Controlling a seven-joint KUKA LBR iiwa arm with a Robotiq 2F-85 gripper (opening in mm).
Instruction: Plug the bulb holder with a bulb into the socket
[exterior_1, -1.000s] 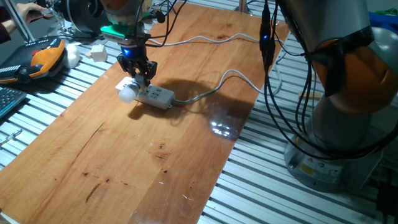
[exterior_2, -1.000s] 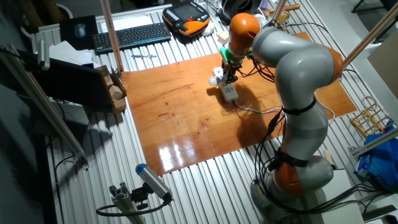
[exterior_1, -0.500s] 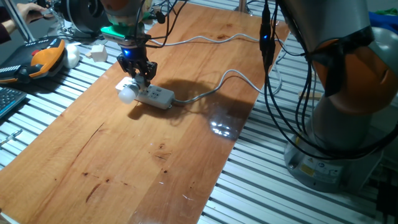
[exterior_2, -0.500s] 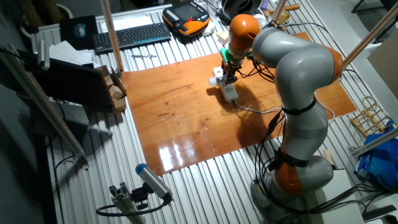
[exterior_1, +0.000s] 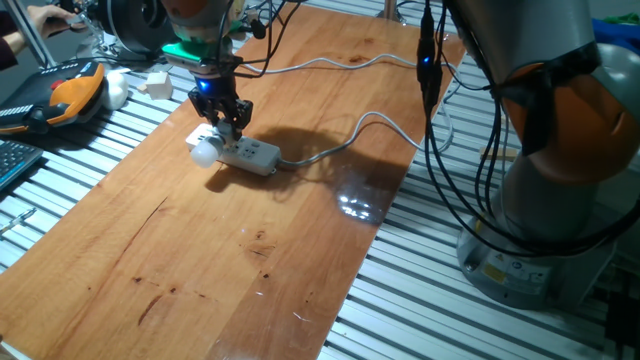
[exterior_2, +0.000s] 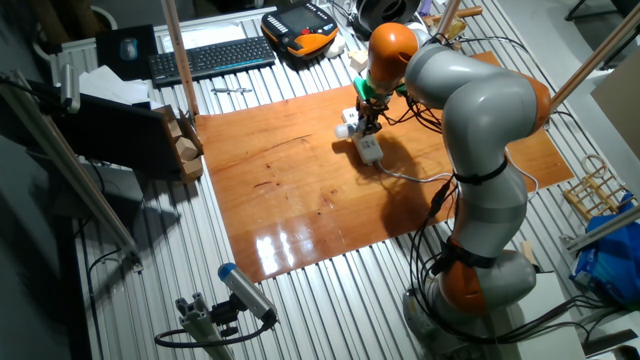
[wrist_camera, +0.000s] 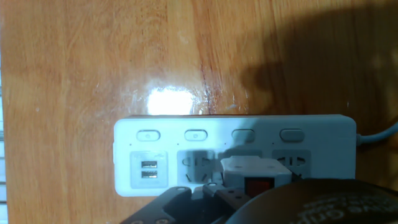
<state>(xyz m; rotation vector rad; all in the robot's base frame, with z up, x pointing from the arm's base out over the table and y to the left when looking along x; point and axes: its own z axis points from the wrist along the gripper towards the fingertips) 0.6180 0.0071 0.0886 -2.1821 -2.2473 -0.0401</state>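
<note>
The socket is a long white power strip with a grey cable, lying on the wooden board. The bulb holder with a bulb stands on the strip's middle, its round bulb sticking out over the edge. My gripper is down on the holder with its fingers close together around it. In the hand view the holder, with its red spot, sits over the third outlet of the strip, and my dark gripper fills the bottom edge. The other fixed view shows the gripper on the strip.
A plain white cube and an orange pendant lie past the board's left edge on the slatted table. A keyboard lies at the back. The robot's base and hanging cables stand at the right.
</note>
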